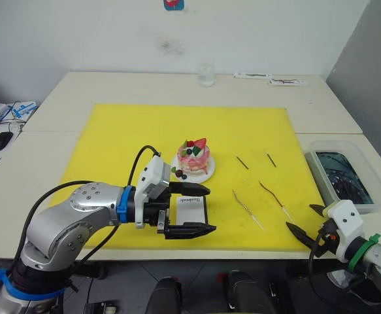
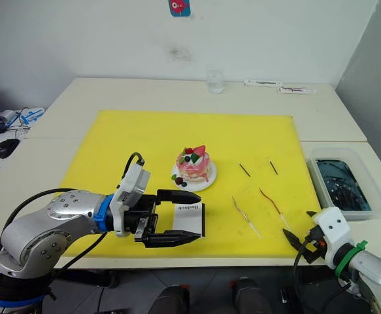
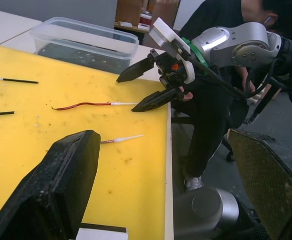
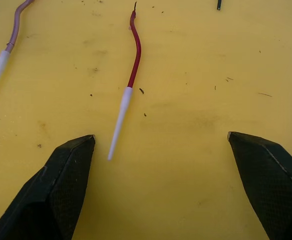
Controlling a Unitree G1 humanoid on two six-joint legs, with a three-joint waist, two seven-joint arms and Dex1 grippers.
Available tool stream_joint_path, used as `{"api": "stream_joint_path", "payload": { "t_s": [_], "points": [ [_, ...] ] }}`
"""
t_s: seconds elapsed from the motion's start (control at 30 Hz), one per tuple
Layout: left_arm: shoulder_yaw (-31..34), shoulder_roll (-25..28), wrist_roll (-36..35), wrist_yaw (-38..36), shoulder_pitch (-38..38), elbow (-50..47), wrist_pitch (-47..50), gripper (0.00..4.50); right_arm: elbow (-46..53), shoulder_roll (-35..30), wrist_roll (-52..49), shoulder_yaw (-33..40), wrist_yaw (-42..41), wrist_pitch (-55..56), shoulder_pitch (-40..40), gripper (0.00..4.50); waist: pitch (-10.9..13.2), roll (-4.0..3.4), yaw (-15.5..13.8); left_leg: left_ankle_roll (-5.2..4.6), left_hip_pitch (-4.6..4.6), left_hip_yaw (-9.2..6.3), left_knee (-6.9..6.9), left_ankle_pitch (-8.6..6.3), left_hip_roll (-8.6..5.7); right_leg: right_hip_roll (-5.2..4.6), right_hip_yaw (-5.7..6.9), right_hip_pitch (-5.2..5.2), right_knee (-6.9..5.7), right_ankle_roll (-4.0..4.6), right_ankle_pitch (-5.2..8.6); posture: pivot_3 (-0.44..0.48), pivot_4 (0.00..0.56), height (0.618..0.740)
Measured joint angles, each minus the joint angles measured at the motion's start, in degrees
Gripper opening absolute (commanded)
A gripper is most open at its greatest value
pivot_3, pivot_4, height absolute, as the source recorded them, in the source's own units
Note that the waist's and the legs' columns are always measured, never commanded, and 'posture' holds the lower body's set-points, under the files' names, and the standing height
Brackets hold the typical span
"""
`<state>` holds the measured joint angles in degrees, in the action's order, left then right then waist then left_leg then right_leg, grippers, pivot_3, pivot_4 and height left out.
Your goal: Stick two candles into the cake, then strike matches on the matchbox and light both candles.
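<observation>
My right gripper (image 1: 306, 222) hangs at the near right edge of the yellow mat (image 1: 138, 131), fingers spread and empty, just short of the pale tip of the nearer candle (image 4: 129, 82). My left gripper (image 1: 202, 209) hovers wide open above the matchbox (image 1: 192, 210). The second candle (image 1: 248, 209) lies between them. Beyond stand the cake (image 1: 195, 159) and two matches (image 1: 242, 162).

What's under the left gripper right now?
The matchbox lies flat on the yellow mat, below the open fingers of the left gripper. Its "Handmade" lettering shows; the near side is partly covered by the gripper.
</observation>
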<state>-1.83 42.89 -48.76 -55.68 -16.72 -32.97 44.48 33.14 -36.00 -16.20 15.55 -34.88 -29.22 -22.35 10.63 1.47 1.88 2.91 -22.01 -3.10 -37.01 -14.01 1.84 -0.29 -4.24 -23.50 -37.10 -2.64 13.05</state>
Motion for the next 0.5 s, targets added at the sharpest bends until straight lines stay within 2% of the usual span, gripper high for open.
{"api": "stream_joint_path", "payload": {
  "t_s": [0.03, 0.17, 0.47, 0.5],
  "points": [
    [0.0, 0.0, 0.0, 0.03, 0.01, 0.0, 0.0, 4.5, 0.14, 0.0, -0.04, -0.07, 0.09, -0.41, 0.01, 4.45, 0.0, 0.0, 0.0, 0.0, 0.0, 0.0, 0.0, 0.0, 0.0, 0.0, 0.0, 0.0, 0.0, 0.0, 0.0, 0.0, 0.15, 0.74],
    [-0.01, -0.01, 0.0, 0.23, 0.1, 0.0, -0.01, 4.5, 1.18, -0.02, -0.36, -1.19, 0.37, -2.76, 0.4, 3.2, 0.0, 0.0, 0.0, 0.0, 0.0, -0.01, 0.02, 0.0, 0.0, 0.0, 0.01, -0.01, 0.01, 0.01, 0.0, 0.0, 0.15, 0.74],
    [-0.01, -0.61, -0.02, 2.06, 0.38, 0.02, 0.0, 4.5, 4.43, -1.67, -1.1, -2.28, -0.04, -6.78, -0.48, 0.03, -0.01, 0.03, -0.02, 0.01, -0.01, -0.02, 0.0, 0.0, 0.0, -0.01, 0.01, 0.01, 0.09, 0.0, 0.01, 0.0, 0.15, 0.74],
    [-0.01, -0.68, -0.02, 2.49, 0.39, 0.04, 0.0, 4.5, 4.57, -1.67, -1.29, -2.26, -0.05, -6.98, -0.63, 0.03, -0.01, 0.03, -0.02, 0.01, -0.01, -0.02, 0.01, 0.0, 0.0, -0.01, 0.01, 0.01, 0.1, 0.0, 0.01, 0.0, 0.15, 0.74]
  ]
}}
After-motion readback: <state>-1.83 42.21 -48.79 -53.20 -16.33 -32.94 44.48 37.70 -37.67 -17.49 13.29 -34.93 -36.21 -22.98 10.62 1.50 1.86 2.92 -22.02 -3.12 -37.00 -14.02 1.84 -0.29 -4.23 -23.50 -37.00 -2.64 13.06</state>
